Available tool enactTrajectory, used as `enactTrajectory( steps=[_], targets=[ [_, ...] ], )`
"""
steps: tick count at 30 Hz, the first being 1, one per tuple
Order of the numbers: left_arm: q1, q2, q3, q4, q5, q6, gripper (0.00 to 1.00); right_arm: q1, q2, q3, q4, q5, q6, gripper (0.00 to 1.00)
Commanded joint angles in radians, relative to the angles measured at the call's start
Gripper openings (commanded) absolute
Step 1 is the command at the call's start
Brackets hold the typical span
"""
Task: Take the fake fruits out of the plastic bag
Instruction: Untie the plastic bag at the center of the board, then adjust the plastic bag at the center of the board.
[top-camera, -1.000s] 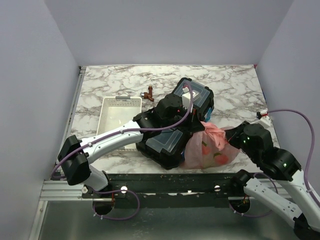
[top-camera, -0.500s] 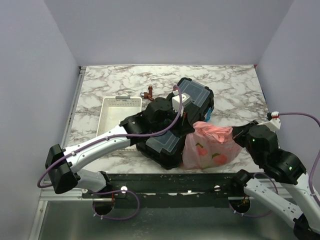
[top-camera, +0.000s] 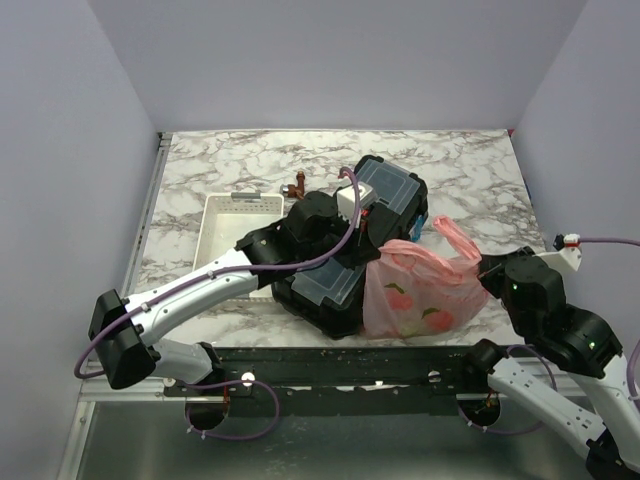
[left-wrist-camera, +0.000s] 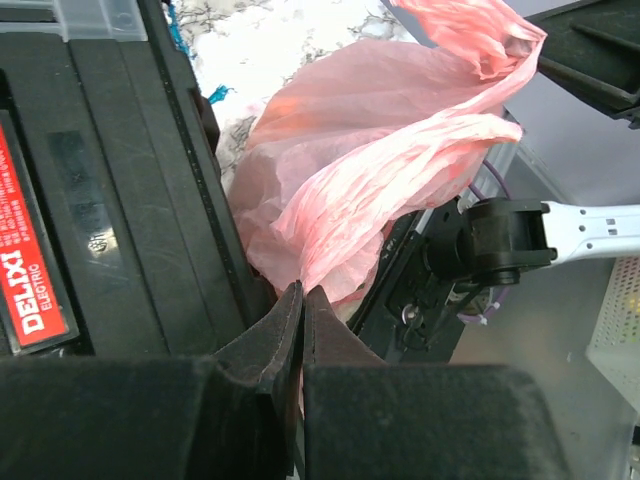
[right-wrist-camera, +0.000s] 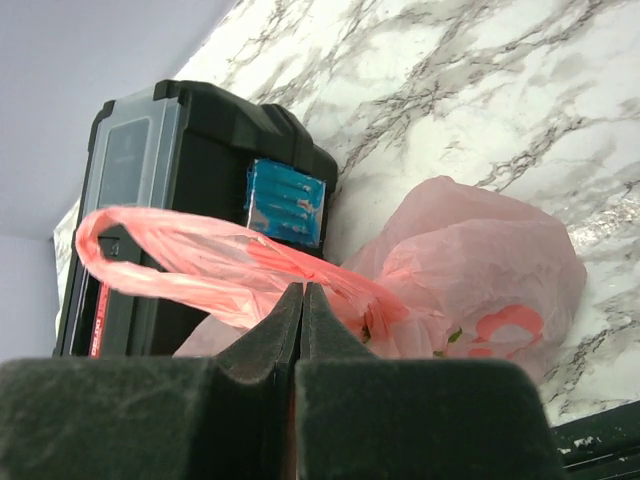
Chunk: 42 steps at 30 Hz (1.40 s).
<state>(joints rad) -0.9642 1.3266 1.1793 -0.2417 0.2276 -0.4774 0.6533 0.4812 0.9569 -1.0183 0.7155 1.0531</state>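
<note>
The pink plastic bag (top-camera: 420, 292) stands at the table's front edge against a black toolbox (top-camera: 345, 275). My left gripper (top-camera: 378, 248) is shut on the bag's left rim; in the left wrist view the jaws (left-wrist-camera: 302, 297) pinch the thin pink film (left-wrist-camera: 380, 150). My right gripper (top-camera: 478, 268) is shut on the bag's right handle; in the right wrist view the jaws (right-wrist-camera: 302, 292) clamp the loop handle (right-wrist-camera: 190, 250). The bag is stretched between both grippers. The fake fruits are hidden inside the bag (right-wrist-camera: 490, 260); only printed fruit marks show on its skin.
A white tray (top-camera: 212, 235) lies left of the toolbox. A small brown-red tap (top-camera: 297, 188) sits behind the tray. The toolbox's lid (top-camera: 395, 190) is closed. The table's front rail (top-camera: 350, 362) runs just below the bag.
Both grippers have moved apart, the left one to the left, the right one to the right. The bag is pulled wider and one loop handle now stands up at its right.
</note>
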Motion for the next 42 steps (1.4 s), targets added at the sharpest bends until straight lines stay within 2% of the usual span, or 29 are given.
enactTrajectory(
  steps=[1,3,7,12,13,16,24,27,31,33,38,41,42],
  targets=[
    [0.015,-0.04,-0.023,0.004,-0.05,0.01,0.0,0.0,-0.006,0.011,-0.053,0.09,0.058,0.01],
    [0.015,-0.04,-0.027,0.015,-0.032,0.029,0.02,0.0,0.006,0.009,-0.039,0.074,0.038,0.01],
    [0.012,-0.019,-0.006,0.01,0.012,0.076,0.19,0.0,0.013,-0.001,0.028,-0.005,-0.034,0.01],
    [-0.005,-0.008,0.039,0.025,0.021,0.108,0.5,0.0,0.01,-0.004,0.053,-0.028,-0.066,0.01],
    [-0.011,-0.002,0.062,0.016,0.014,0.118,0.64,0.0,0.013,0.009,0.047,-0.03,-0.064,0.01],
    [-0.036,0.042,0.173,-0.044,-0.006,0.18,0.78,0.0,0.016,0.021,0.037,-0.042,-0.068,0.01],
    [-0.223,0.234,0.411,-0.157,-0.194,0.502,0.88,0.0,0.019,0.045,0.025,-0.058,-0.078,0.01],
    [-0.249,0.321,0.515,-0.211,-0.254,0.549,0.89,0.0,0.008,0.038,0.031,-0.06,-0.082,0.01],
    [-0.254,0.433,0.649,-0.313,-0.312,0.553,0.86,0.0,0.004,0.058,0.018,-0.064,-0.076,0.01],
    [-0.254,0.466,0.673,-0.319,-0.335,0.551,0.78,0.0,-0.002,0.055,0.018,-0.062,-0.08,0.01],
    [-0.253,0.476,0.687,-0.312,-0.413,0.515,0.42,0.0,-0.004,0.049,-0.003,-0.032,-0.071,0.01],
    [-0.253,0.447,0.668,-0.3,-0.429,0.506,0.14,0.0,-0.001,0.052,0.003,-0.014,-0.073,0.01],
    [-0.253,0.435,0.658,-0.296,-0.43,0.5,0.08,0.0,0.005,0.056,0.004,-0.007,-0.073,0.01]
  ],
)
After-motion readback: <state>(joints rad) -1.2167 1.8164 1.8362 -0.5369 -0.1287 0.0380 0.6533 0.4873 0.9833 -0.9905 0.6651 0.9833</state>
